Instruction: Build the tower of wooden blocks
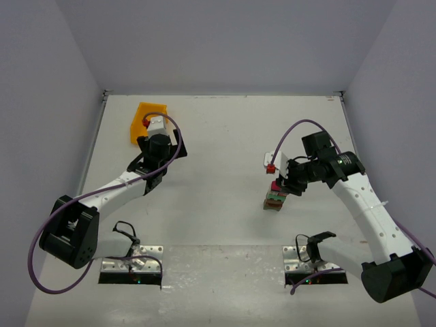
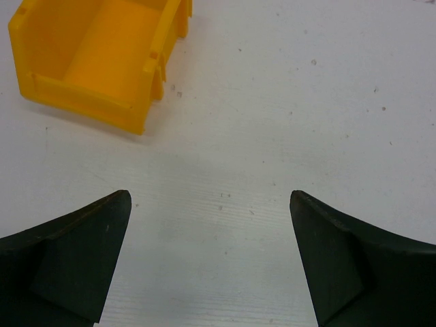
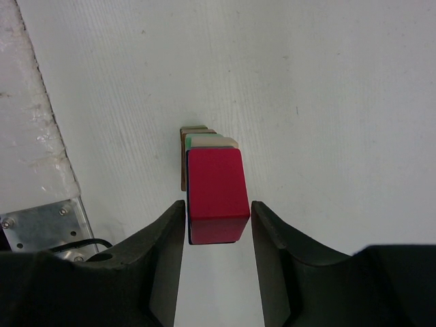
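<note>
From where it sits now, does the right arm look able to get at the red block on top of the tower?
Probably yes. The right gripper straddles the red block atop the tower, one finger on each side, with nothing in between. Whether the pads touch it is unclear.

White counter boxed in by three plain walls, flat even light.
Counter (image 1: 225, 136) fills the middle of the top view: matte white, with small dark specks and fine scratches that show in the left wrist view (image 2: 313, 82). Back wall (image 1: 225, 41) across the top of the frame, left wall (image 1: 34, 102) and right wall (image 1: 402, 82) down the sides, all bare pale grey-lilac. A thin seam runs where the back wall meets the counter. A rougher, chalkier strip (image 1: 225, 286) crosses the bottom of the frame, with two metal plates (image 1: 300, 255) on it. Shadows are soft and short.
</note>
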